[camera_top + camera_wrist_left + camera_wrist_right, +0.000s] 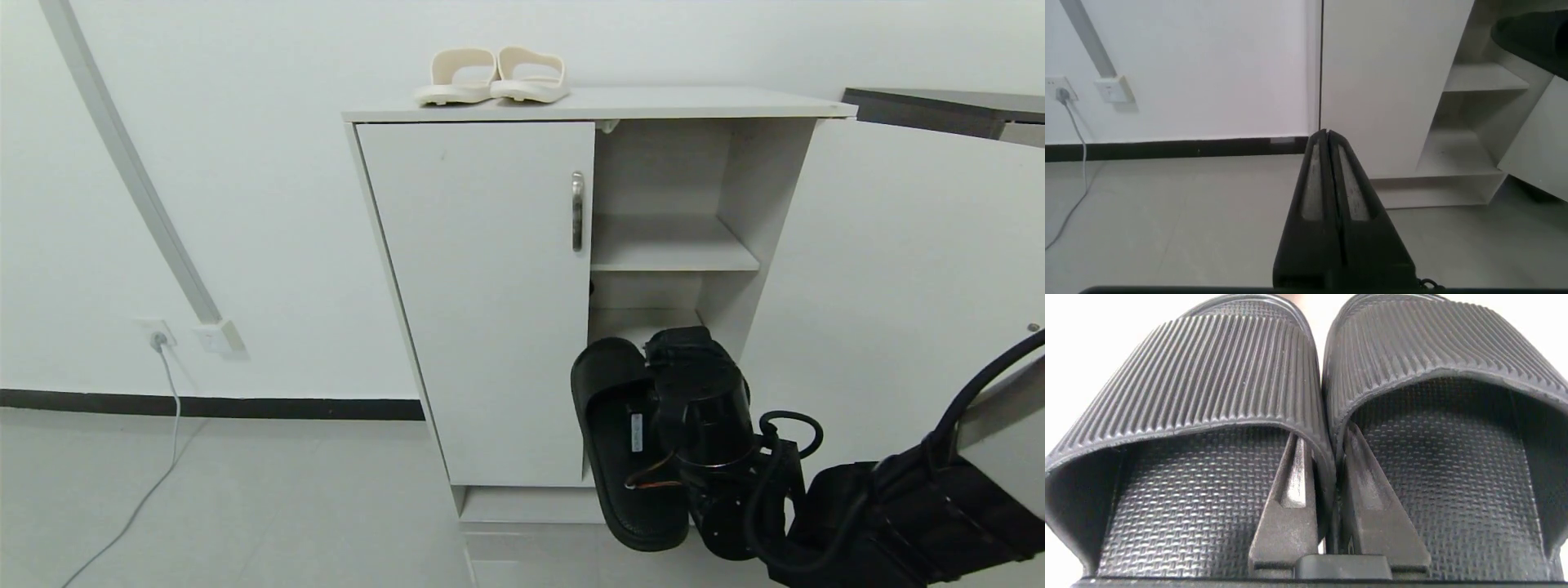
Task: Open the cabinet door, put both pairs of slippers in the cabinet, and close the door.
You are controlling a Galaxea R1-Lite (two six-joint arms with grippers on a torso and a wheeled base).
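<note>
Black slippers: pair pinched at inner edges by right gripper, before open cabinet. Insert level, clear of closed door. Left gripper: closed, empty. White slippers: on top.

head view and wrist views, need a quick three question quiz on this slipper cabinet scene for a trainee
1. True or false: the white slippers lie on top of the cabinet.
2. Which door stands open? A left door, B right door, C both.
3. Fill in: the black slippers are pinched in the ____ arm's jaws, in front of the open side.
Key: 1 true; 2 B; 3 right.
</note>
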